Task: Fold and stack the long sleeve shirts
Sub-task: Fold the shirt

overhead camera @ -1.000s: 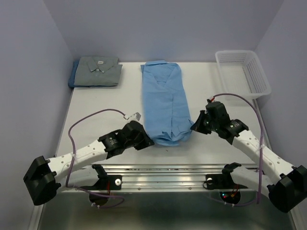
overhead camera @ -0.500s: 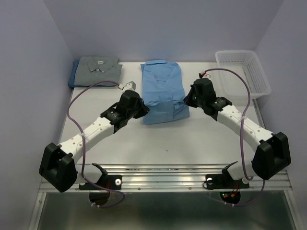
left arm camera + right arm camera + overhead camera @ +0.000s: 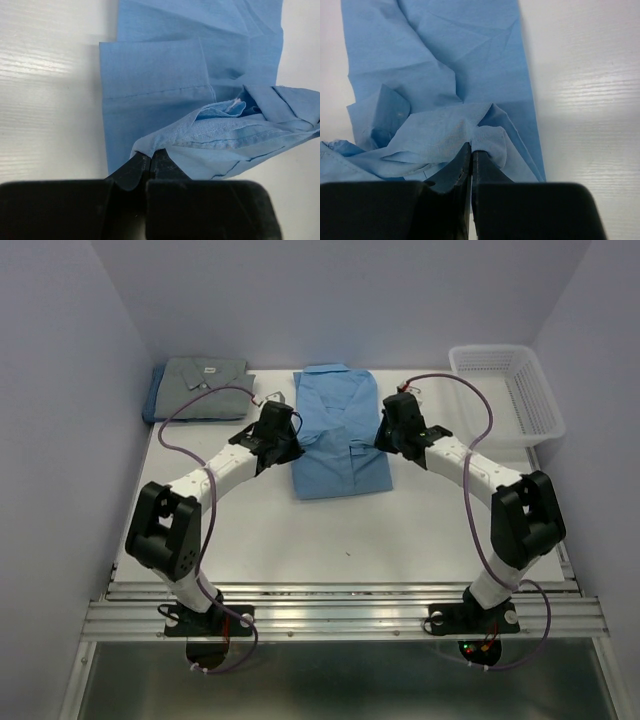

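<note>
The light blue shirt [image 3: 338,435] lies in the middle of the table, its lower part doubled up over its upper part. My left gripper [image 3: 291,447] is shut on the shirt's hem at its left edge; the left wrist view shows the jaws [image 3: 151,156] pinching light blue cloth [image 3: 150,85]. My right gripper [image 3: 380,437] is shut on the hem at the right edge; the right wrist view shows its jaws [image 3: 471,149] pinching the cloth [image 3: 445,60]. The grey shirt [image 3: 205,386] lies folded at the back left on top of a darker blue shirt [image 3: 152,400].
A white mesh basket [image 3: 505,392] stands at the back right. Purple walls close in the table on three sides. Both arms reach far over the table toward the shirt.
Both grippers have carried the light blue shirt's bottom hem away from the near edge toward the collar, folding the shirt roughly in half. The arms are now stretched far out.
</note>
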Available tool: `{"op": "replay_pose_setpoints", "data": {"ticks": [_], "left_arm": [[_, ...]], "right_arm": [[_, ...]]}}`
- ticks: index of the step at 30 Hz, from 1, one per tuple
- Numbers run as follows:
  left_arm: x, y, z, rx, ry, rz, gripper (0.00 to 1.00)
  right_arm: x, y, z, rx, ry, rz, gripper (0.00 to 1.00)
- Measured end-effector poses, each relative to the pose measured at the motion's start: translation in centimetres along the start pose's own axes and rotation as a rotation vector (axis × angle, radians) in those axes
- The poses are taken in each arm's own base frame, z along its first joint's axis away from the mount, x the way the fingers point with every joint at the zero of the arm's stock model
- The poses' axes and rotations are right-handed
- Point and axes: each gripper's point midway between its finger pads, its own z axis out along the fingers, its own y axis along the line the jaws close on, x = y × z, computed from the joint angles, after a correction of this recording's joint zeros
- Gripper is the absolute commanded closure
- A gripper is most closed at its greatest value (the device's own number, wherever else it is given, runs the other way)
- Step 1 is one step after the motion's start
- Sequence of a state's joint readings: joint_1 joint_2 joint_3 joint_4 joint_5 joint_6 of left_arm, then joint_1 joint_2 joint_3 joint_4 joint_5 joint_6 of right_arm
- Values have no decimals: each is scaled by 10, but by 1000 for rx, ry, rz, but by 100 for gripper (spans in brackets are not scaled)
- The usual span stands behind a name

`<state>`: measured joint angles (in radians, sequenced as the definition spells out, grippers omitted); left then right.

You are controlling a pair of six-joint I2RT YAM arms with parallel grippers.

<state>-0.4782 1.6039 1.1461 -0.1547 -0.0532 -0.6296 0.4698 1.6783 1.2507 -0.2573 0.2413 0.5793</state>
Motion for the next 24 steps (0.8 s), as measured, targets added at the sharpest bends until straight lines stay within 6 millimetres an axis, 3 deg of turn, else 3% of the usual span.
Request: {"op": "replay_pose_setpoints", "data": {"ticks": [3, 7, 8, 9, 10, 11, 14, 19, 24], "left_arm": [[2, 6, 17, -33, 30, 2, 100], [11, 21, 37, -81, 84, -10, 99], [12, 27, 43, -98, 98, -14, 84], [13, 30, 48, -110, 109, -17, 49], [14, 33, 52, -122, 118, -17, 28], [14, 34, 56, -130, 128, -18, 2], [10, 36, 61, -142, 136, -8, 1], [4, 34, 57, -137, 129, 10, 1], [9, 40, 42, -131, 122, 20, 1]], "right_arm": [[3, -4, 16, 24, 17, -3, 99], [8, -1, 40, 30, 45, -35, 86], [11, -2, 49, 33, 57, -47, 75], [13, -1, 55, 31, 67, -59, 64], [14, 0, 60, 27, 75, -73, 51], [15, 1, 64, 26, 79, -82, 29], [17, 2, 70, 15, 94, -101, 10], [10, 4, 61, -7, 81, -119, 7], [6, -2, 35, -46, 68, -184, 6]]}}
